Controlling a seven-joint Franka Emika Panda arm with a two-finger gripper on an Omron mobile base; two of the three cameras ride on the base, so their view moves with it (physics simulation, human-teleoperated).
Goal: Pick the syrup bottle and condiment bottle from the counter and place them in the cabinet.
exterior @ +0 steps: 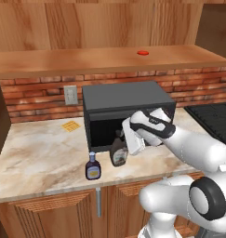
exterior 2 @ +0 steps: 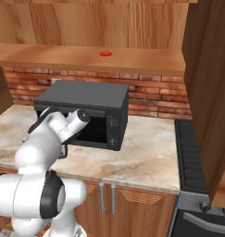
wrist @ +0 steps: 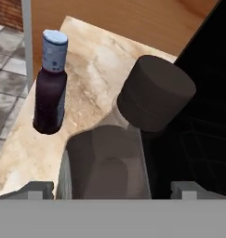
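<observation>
while the gripper [wrist: 112, 188] hangs with its jaws spread wide, one to each side of the syrup bottle [wrist: 133, 139], it seems not to touch it. the condiment bottle [exterior: 93, 167] stands just beside it near the counter [exterior: 35, 153] edge, before the microwave [exterior: 126, 100].

Glossy white arm [exterior: 198, 148], dark joints

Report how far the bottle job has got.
Done: nothing; the light-brown wooden cabinet shelf holds no bottle. In hand: the open gripper straddles the large dark-brown, black-capped syrup bottle, not yet gripped. Left: grip and shelve it, then the small blue-capped condiment bottle standing on the marble counter.
</observation>
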